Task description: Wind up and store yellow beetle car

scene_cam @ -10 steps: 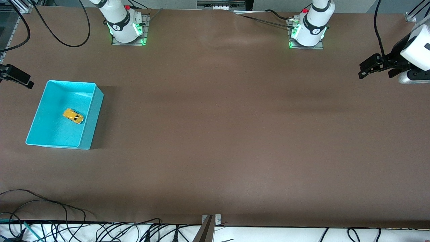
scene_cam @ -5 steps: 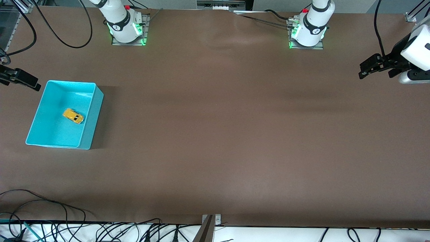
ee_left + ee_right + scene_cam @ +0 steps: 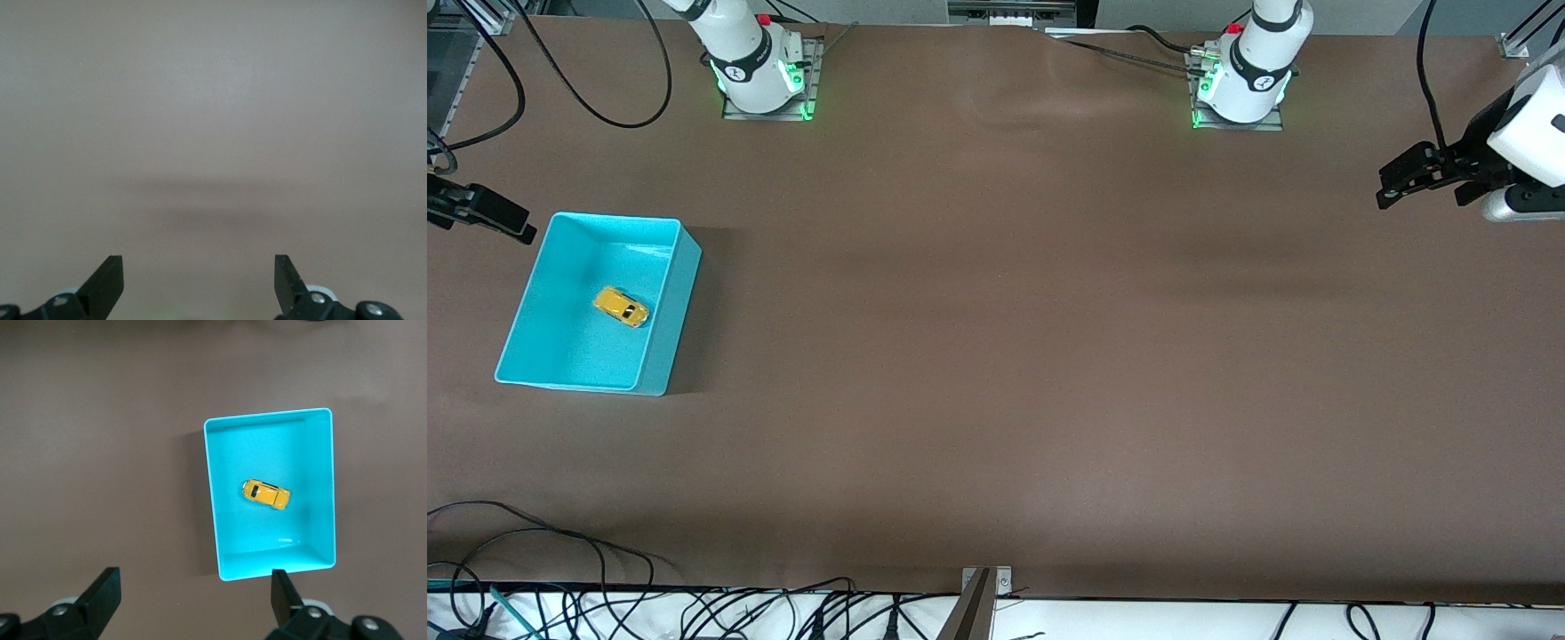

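Brown table (image 3: 996, 356) — your yellow beetle car (image 3: 621, 307) sits stored in the turquoise bin (image 3: 660, 373); right gripper (image 3: 503, 220), empty and spread, has drifted beside the bin — left gripper (image 3: 1392, 185) waits, parted.

The yellow beetle car (image 3: 621, 307) lies in the bin (image 3: 662, 356), near its middle, touching no wall. The bin sits on the table (image 3: 996, 356) at the right arm's end (nearer the front camera than that arm's base), well apart from the left arm's end
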`<state>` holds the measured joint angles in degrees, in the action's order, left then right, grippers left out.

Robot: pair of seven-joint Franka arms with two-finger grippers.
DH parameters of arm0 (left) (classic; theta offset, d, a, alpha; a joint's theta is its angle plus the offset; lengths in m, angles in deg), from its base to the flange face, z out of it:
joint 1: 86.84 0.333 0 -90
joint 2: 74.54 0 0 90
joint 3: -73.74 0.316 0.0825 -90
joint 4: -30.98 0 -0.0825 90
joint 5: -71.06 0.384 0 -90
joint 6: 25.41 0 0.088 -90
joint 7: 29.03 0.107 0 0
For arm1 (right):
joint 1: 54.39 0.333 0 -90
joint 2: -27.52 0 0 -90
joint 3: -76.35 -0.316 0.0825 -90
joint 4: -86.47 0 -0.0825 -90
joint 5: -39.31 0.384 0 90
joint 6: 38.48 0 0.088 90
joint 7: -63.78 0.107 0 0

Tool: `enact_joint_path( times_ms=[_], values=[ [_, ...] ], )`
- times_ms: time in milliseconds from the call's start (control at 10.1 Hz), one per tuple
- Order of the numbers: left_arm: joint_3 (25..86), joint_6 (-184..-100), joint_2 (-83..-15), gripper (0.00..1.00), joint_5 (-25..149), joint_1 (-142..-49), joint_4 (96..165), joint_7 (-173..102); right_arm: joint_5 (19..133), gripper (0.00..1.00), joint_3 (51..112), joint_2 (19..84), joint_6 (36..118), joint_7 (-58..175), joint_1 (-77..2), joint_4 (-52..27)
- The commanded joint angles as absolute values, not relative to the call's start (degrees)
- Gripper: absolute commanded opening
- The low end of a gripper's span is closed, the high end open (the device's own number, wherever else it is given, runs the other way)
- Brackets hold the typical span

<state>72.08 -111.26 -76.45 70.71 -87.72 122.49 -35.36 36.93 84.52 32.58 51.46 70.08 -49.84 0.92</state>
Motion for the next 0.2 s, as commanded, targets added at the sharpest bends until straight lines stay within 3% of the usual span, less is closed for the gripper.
enact_joint_path(
  times_ms=[0, 99],
  values=[
    [72.0, -111.8, -77.3, 1.0, 71.2, -87.7, 123.1, -35.0, 38.1, 1.0, 84.1, 32.6, 52.6, 71.5, -50.1, 0.6],
    [72.0, -111.8, -77.3, 1.0, 71.2, -87.7, 123.2, -35.0, 38.2, 1.0, 84.1, 33.0, 52.6, 71.4, -50.1, 0.6]
  ],
)
